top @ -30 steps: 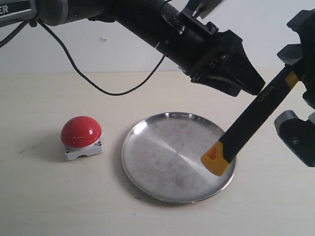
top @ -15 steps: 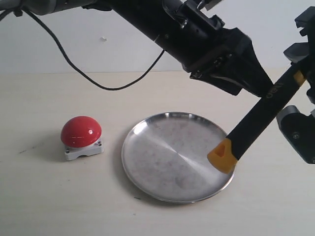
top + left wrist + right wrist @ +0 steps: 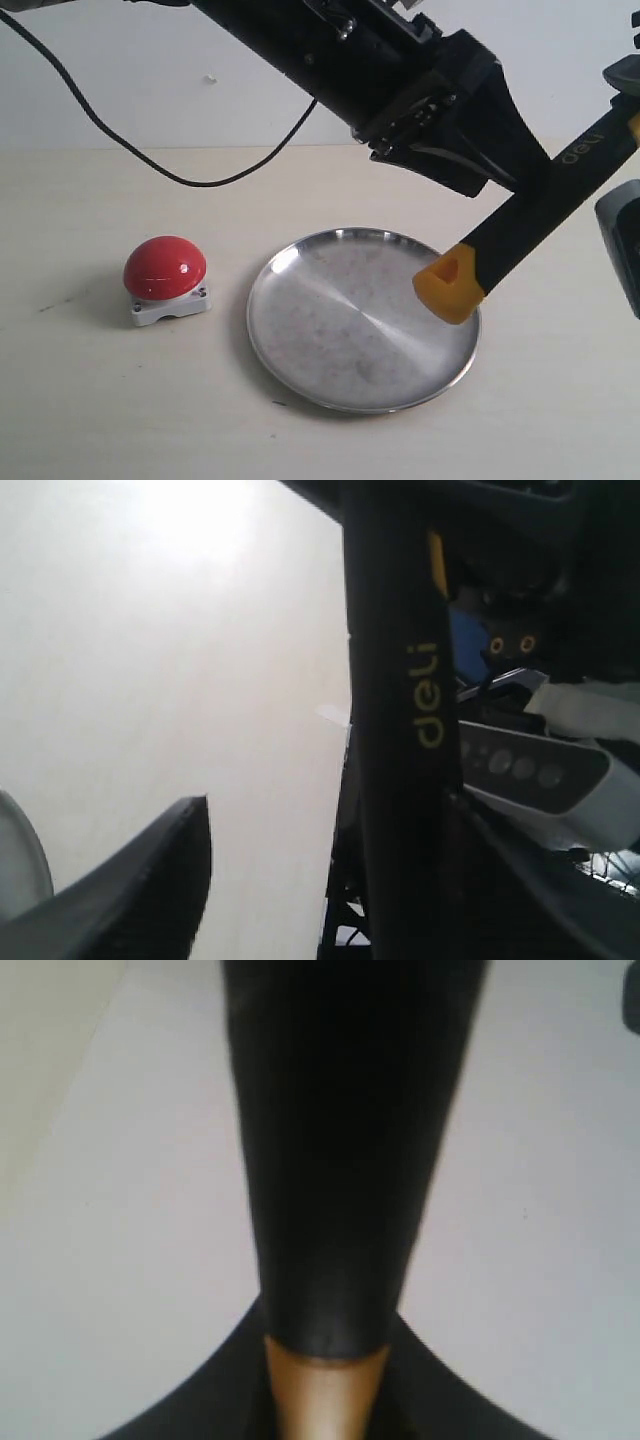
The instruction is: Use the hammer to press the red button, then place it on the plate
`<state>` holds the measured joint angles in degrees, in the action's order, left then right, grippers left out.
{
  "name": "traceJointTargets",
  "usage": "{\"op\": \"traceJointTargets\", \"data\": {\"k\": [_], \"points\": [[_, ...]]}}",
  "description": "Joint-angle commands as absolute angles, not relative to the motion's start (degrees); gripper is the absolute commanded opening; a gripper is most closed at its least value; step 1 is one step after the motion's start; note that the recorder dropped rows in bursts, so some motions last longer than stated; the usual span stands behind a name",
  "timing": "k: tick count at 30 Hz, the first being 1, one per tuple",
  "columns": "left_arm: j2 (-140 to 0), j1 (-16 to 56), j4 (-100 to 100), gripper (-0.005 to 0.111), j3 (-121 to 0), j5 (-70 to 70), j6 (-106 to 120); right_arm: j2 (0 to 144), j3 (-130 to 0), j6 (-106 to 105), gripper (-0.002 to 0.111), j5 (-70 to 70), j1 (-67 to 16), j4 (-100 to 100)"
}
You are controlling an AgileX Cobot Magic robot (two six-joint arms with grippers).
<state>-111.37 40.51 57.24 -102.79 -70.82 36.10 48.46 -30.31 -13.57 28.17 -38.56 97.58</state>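
The hammer [image 3: 530,225] hangs in the air on a slant. The right gripper [image 3: 325,1395] is clamped on its yellow neck, and the yellow looped end [image 3: 448,285] is poised above the right rim of the plate [image 3: 300,340]. The left gripper [image 3: 515,160] reaches across from the far side, jaws apart, with the lettered black handle close beside one finger [image 3: 150,870]. To me this looks like lining up a handover. The red button [image 3: 165,268] sits well apart on the table [image 3: 100,420], left of the plate, where the left arm would reach it more easily.
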Motion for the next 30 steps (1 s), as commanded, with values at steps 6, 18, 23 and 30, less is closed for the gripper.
{"op": "traceJointTargets", "data": {"k": [6, 18, 23, 30], "points": [[-111.08, 41.35, 62.74, 0.063, -102.59, -69.96, 33.02, 47.70, -30.65, -16.00, 0.000, 23.99, -38.67, 99.95], [-111.08, 46.28, 60.57, 0.063, -102.59, -69.96, 32.53, 47.70, -30.65, -16.23, 0.000, 23.62, -38.67, 99.95], [-111.88, 46.28, 60.27, 0.039, -102.59, -69.96, 32.53, 47.70, -30.65, -16.23, 0.000, 23.51, -38.67, 99.95], [-113.37, 46.28, 60.93, 0.000, -102.59, -69.96, 35.39, 47.30, -30.65, -16.23, 0.000, 20.15, -38.67, 99.95]]}}
